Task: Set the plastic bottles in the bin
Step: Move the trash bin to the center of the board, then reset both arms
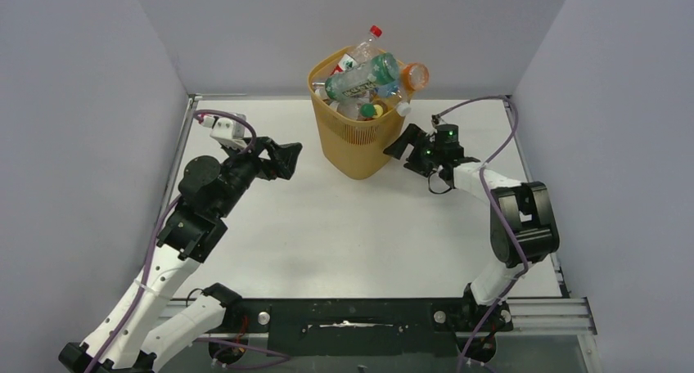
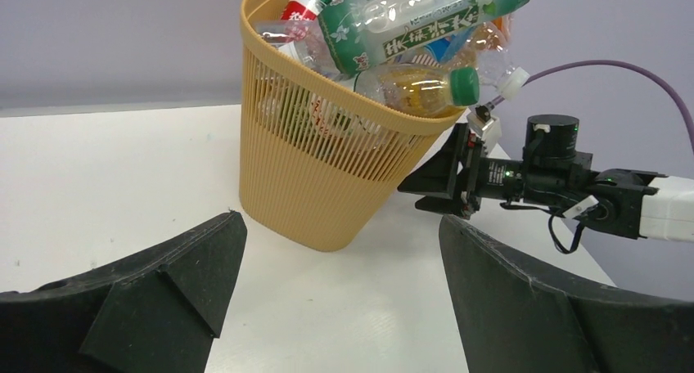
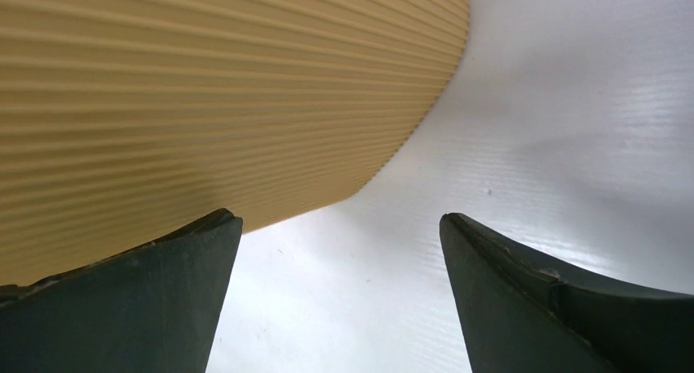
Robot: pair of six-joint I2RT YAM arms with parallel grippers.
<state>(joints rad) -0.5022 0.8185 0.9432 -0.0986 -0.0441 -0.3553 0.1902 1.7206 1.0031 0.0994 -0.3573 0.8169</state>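
Note:
The yellow-orange ribbed bin [image 1: 360,148] stands at the back middle of the table, heaped above its rim with several plastic bottles. A green-labelled bottle [image 1: 361,77] lies across the top, next to an orange one [image 1: 415,76] and a red-capped one [image 1: 373,36]. My left gripper [image 1: 292,159] is open and empty, a short way left of the bin. My right gripper [image 1: 398,150] is open and empty, close to the bin's right side. In the left wrist view the bin [image 2: 311,177] is ahead of the left gripper [image 2: 340,226], with a green-capped bottle [image 2: 425,87] at its rim. In the right wrist view the bin wall [image 3: 205,87] is just beyond the right gripper [image 3: 340,222].
Grey walls [image 1: 98,103] close in the white table [image 1: 344,234] on the left, back and right. In the left wrist view the right arm's wrist [image 2: 565,185] and its purple cable [image 2: 630,70] are to the right of the bin.

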